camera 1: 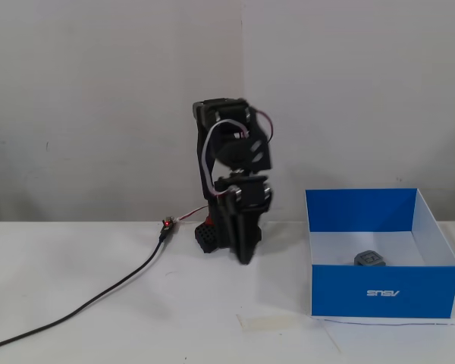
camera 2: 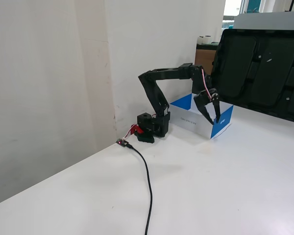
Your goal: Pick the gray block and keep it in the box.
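One arm (camera 1: 231,163), one gripper (camera 2: 211,117), one gray block (camera 1: 371,259), one box (camera 1: 381,292), one black cable (camera 1: 98,299), one strip of pale tape (camera 1: 267,322), all on a white table (camera 1: 136,334).

In a fixed view facing the wall: box at 4 o'clock from the arm's base, blue outside, white inside, small white logo on the near wall. Inside it, a single gray block, resting on the white floor close behind the near wall, roughly mid-width, touching nothing else visible. Nothing more seen in the box. Arm folded toward the camera, gripper pointing down in front of the base, well to the 9 o'clock side of the box; finger spread hard to read from here. Cable running from a small red-lit connector at 9 o'clock of the base out toward 8 o'clock, to the frame's edge. Tape flat on the table at 6 o'clock from the base, just off the box's near left corner.

In a fixed view from the side: arm (camera 2: 159,90) reaching out level, gripper hanging down at 3 o'clock from the base, fingers (camera 2: 202,108) closed together, gripping nothing. Box (camera 2: 188,122) behind the gripper, partly covered by it; block not discernible here. Cable (camera 2: 148,186) trailing toward 6 o'clock.
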`<move>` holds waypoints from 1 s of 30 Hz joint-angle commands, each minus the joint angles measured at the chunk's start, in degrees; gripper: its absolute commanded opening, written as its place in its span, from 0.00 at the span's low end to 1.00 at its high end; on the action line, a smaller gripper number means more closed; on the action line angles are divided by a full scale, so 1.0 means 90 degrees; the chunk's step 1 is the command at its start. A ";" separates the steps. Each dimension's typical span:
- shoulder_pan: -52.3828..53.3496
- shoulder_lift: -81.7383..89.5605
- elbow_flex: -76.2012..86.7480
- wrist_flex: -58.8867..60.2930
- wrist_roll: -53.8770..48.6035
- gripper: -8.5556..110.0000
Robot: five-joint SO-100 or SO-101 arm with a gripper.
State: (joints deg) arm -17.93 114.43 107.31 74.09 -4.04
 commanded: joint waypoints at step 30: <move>0.1436 0.6523 0.6641 -0.2480 0.0488 0.07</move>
State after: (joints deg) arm -5.98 168.40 167.26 50.62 0.00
